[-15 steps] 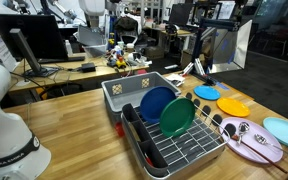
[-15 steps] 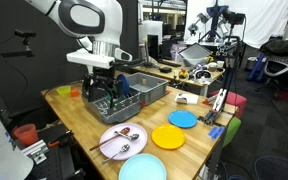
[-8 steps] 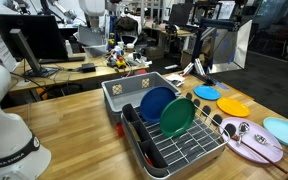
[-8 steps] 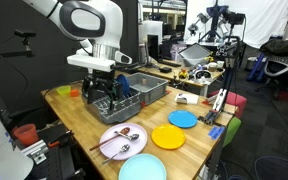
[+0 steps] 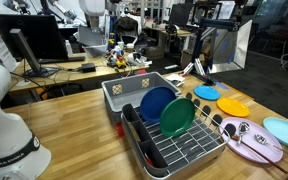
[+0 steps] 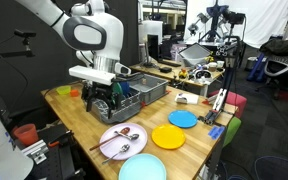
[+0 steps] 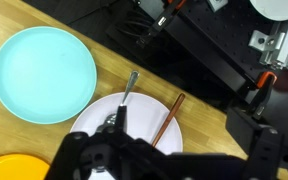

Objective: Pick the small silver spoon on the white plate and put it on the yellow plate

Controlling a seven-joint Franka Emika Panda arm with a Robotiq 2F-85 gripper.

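Note:
The white plate (image 6: 111, 139) lies on the wooden table in front of the dish rack; it also shows in an exterior view (image 5: 256, 150) and the wrist view (image 7: 142, 108). Silver spoons and a brown wooden spoon lie on it. A spoon handle (image 7: 130, 88) shows in the wrist view, and a short silver spoon (image 6: 123, 150) shows in an exterior view. The yellow plate (image 6: 168, 137) lies beside the white one, also in the wrist view (image 7: 14, 168). My gripper (image 6: 101, 103) hangs above the rack's end, apart from the plates, open and empty (image 7: 164, 165).
A black dish rack (image 5: 174, 145) holds a blue and a green plate upright, with a grey bin (image 5: 134, 92) behind it. A pale blue plate (image 7: 44, 72) and a small bright blue plate (image 6: 183, 119) lie near the task plates. The table edge is close to them.
The arm has come down and shifted a little toward the plates; the gripper hangs lower over the rack's end. Nothing on the table has moved.

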